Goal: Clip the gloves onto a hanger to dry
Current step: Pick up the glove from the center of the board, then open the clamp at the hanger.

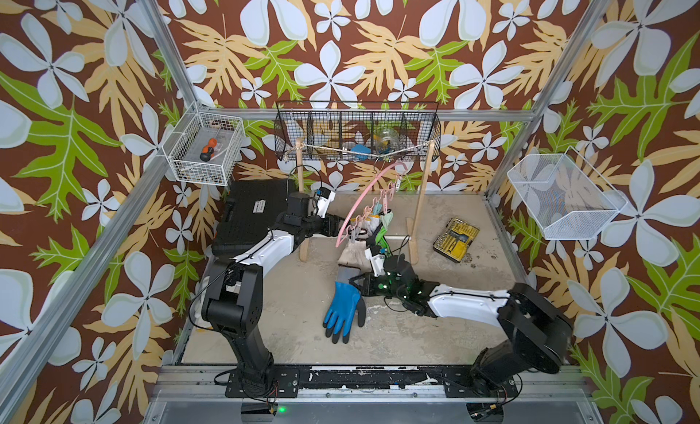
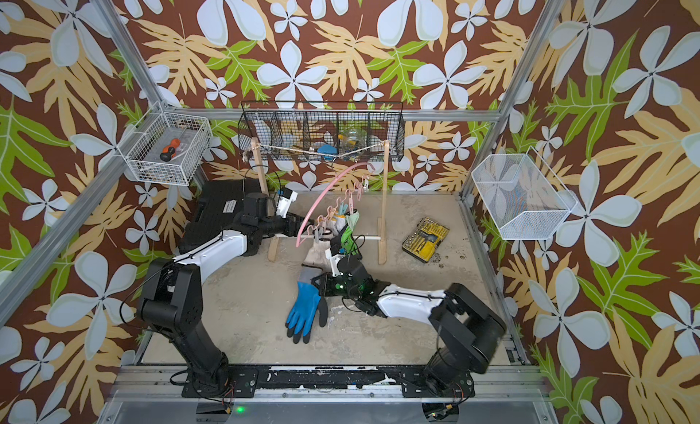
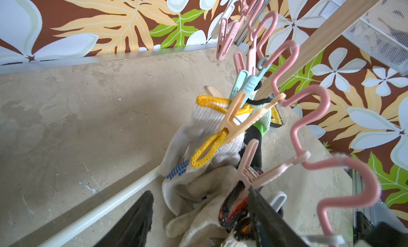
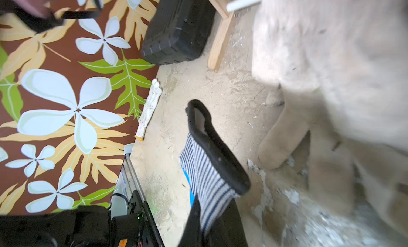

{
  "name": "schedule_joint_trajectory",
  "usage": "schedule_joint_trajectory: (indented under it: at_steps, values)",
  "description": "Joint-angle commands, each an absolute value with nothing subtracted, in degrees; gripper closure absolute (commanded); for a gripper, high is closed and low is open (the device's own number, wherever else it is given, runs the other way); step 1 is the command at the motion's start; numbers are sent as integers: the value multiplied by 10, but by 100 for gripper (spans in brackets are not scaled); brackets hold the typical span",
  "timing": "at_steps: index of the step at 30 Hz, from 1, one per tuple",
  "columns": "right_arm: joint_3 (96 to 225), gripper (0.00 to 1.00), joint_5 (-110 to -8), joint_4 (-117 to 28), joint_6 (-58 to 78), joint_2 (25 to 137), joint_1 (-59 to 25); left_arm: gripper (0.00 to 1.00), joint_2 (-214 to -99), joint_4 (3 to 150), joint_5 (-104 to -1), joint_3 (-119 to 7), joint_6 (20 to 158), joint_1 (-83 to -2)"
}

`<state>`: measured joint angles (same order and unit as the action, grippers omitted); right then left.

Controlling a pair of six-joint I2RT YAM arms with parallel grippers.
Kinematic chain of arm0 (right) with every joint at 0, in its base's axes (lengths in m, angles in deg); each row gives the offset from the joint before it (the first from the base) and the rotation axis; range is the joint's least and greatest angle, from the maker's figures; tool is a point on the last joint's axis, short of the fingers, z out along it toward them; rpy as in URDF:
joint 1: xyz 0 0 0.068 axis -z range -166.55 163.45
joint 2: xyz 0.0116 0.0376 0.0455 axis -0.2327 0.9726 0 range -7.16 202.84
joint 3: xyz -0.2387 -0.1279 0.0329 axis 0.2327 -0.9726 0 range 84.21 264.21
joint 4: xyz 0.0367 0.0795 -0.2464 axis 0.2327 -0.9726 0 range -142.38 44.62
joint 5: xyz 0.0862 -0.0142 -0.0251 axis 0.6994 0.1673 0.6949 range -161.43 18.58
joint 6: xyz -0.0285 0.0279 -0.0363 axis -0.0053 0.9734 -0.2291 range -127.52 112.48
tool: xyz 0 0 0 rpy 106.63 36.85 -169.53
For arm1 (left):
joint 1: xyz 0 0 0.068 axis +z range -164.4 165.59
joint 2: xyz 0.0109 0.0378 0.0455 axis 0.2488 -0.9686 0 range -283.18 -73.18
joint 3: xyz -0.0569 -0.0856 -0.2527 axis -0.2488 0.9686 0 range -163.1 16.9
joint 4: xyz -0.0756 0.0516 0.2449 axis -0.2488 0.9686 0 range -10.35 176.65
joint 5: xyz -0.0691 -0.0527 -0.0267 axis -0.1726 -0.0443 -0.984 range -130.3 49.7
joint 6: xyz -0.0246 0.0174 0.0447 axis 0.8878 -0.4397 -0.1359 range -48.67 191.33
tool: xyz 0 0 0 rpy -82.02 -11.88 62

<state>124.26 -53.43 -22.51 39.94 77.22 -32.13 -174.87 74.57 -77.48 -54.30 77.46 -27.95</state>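
Pickup, by the look of it. In both top views: grips blue glove (image 1: 342, 312), held up before hanger (image 1: 359, 195), by grey cuff (image 1: 344, 276) with right claw (image 1: 353, 281) fully closed; rests left claw (image 1: 334, 227) beside hanger's low end. From left wrist: shows jaws apart with nothing clearly held, white glove (image 3: 203, 115) already pinned by orange clip (image 3: 238, 118), empty pink clip (image 3: 225, 38) higher up. From right wrist: shows striped cuff nipped between closed fingers, blurred beige glove (image 4: 331, 58) close beside. Lift slowly, hold cuff edge uppermost, skirt beige glove, offer cuff to empty clip; squeeze it open with left claw.
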Motion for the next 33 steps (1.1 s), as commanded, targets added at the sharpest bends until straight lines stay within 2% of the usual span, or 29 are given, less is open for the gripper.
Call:
schedule_joint_trajectory:
  at_steps: [1, 6, 12, 21, 29, 33]
  values:
    - [1229, 100, -552, -344, 280, 684, -286, 30, -1771, 708, -812, -565, 805, -278]
    - [1265, 100, -546, -461, 185, 576, -193, 30, -1819, 707, -833, -623, 805, -278]
    - [1334, 100, -539, -492, 117, 577, -96, 30, -1884, 731, -847, -717, 777, -280]
    - [1395, 100, -588, -429, 104, 685, -70, 30, -1983, 752, -862, -840, 775, -298]
    - [1416, 100, -629, -358, 122, 768, -70, 30, -2003, 677, -855, -829, 810, -313]
    - [1434, 100, -655, -340, 118, 802, -70, 30, -2048, 686, -856, -887, 820, -317]
